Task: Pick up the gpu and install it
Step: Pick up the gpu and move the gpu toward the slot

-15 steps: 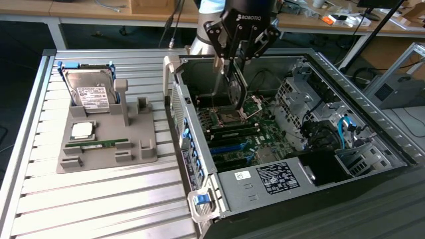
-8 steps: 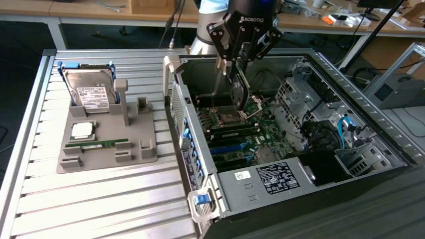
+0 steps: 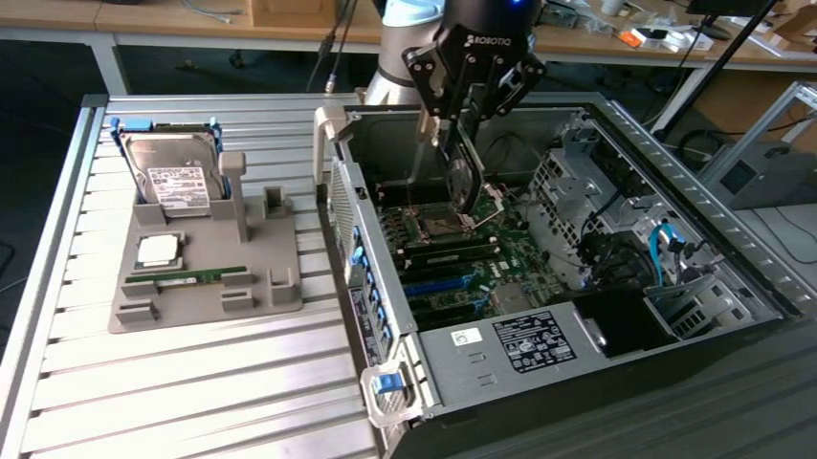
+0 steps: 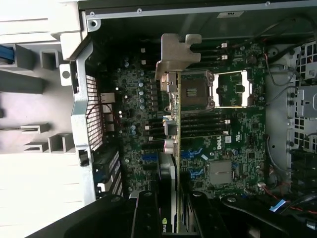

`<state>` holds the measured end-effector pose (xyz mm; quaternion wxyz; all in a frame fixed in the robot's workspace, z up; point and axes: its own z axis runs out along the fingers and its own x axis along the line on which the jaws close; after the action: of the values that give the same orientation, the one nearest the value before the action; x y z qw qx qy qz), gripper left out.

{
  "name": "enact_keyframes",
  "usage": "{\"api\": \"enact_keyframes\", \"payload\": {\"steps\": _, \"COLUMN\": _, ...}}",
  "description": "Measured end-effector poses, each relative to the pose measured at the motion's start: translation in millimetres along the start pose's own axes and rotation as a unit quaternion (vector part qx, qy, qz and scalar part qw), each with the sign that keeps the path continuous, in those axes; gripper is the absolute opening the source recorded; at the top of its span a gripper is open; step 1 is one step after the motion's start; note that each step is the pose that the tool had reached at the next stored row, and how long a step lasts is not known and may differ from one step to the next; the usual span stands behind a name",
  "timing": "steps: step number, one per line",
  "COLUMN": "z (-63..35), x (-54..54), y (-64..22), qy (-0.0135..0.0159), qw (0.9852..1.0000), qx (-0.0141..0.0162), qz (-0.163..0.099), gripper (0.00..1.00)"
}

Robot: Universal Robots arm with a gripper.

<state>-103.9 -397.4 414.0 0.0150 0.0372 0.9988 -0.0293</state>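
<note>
Currently the gripper [image 3: 470, 115] is seen closed around the gpu [image 3: 462, 186], which is clamped between the two black fingers [image 4: 147, 213] by its upper edge. The card is held upright, hanging edge-down inside the open computer case [image 3: 383, 316], with its silver bracket [image 3: 422, 143] carried along the side toward the exterior view's left. In the wrist view the card is seen edge-on as a thin strip, its bracket tab showing over the motherboard [image 3: 511, 273] beside the CPU socket [image 3: 434, 225], whose metal frame is flipped open. Whether the card's lower edge touches the board cannot be told.

Black memory slots [image 3: 447, 251] are seen just beyond the socket, and blue expansion slots [image 3: 441, 285] lie further along the board, apart from the card. A labelled power supply [image 3: 530, 339] is mounted at the near end of the case, and drive cages [image 3: 575, 182] with loose cables are seen on the exterior view's right.

Outside the case, on the slatted metal table [image 3: 191, 382], a grey fixture tray [image 3: 205, 306] is placed on the exterior view's left. A hard drive [image 3: 172, 177] with a white label is propped in it in a blue frame, a processor chip [image 3: 157, 251] lies below that, and a narrow green memory stick [image 3: 191, 274] is laid flat beside the chip.
</note>
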Motion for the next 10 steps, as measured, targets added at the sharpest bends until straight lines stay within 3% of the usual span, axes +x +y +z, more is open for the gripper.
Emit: {"api": "enact_keyframes", "payload": {"steps": 10, "z": 3.3, "x": -6.1, "y": 0.2, "qy": 0.0000, "qw": 1.0000, "qx": 0.0000, "qz": 0.000, "gripper": 0.27}}
